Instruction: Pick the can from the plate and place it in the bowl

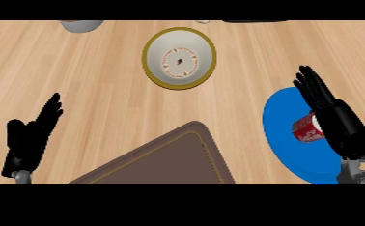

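Counter: pale wooden plank counter [100,75], seen steeply from above; it carries every object listed here.
Can: small red can with white lettering [305,127], lying on its side on the blue plate, towards the plate's right half; its right end is hidden by the right hand.
Plate: round bright blue plate [285,143] at the lower right of the counter, partly covered by the right hand and forearm.
Bowl: round white bowl with an olive-yellow rim and a patterned centre [179,58], upper middle of the counter, well apart from the plate and holding nothing.
Right hand: black right hand [335,119] lies over the plate's right side, fingers stretched out straight and pointing up the view; it sits just beside or against the can, and contact cannot be judged. The fingers are not curled round the can.
Left hand: black left hand [30,133] at the lower left edge, fingers straight and up, resting and holding nothing.
Mat: dark brown rectangular mat with a light stitched border [164,162], set at an angle at the lower middle, between the two hands.
Far edge: part of a grey round vessel [80,25] shows at the upper left.
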Robot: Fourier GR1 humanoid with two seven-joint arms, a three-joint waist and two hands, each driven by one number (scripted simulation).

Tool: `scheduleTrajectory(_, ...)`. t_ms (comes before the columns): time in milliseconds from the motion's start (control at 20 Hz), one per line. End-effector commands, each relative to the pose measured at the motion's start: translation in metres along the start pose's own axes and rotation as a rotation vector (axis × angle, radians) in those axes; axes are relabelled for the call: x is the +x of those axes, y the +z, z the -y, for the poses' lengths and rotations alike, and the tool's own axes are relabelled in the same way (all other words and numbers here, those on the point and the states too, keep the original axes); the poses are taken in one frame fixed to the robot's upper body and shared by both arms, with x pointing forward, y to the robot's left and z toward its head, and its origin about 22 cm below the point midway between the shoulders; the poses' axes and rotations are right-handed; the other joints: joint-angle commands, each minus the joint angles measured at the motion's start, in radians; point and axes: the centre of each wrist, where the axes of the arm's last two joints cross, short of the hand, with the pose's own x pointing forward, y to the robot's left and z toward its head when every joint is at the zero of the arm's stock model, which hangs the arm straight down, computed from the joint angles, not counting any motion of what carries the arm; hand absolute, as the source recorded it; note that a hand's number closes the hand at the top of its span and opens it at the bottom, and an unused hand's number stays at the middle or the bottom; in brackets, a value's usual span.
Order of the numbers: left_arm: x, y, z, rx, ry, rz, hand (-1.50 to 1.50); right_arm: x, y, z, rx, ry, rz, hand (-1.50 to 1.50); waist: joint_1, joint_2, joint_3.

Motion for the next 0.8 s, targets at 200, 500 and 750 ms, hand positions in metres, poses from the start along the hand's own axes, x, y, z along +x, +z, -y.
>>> scheduleTrajectory(200, 0.073, -0.011, 0.072, -0.073, 0.134, 0.293, 0.00, 0.000, 0.025, 0.013, 0.255, 0.181, -0.143, 1.50, 0.018, 0.023, 0.005)
scheduleTrajectory(500, 0.055, -0.002, 0.091, -0.109, 0.197, 0.282, 0.00, -0.029, 0.057, 0.021, -0.308, 0.192, 0.105, -1.50, -0.015, 0.019, 0.009)
scheduleTrajectory(750, 0.077, -0.011, 0.103, -0.117, 0.202, 0.309, 0.00, -0.034, 0.087, 0.022, -0.314, 0.206, 0.322, -1.50, 0.020, 0.023, 0.006)
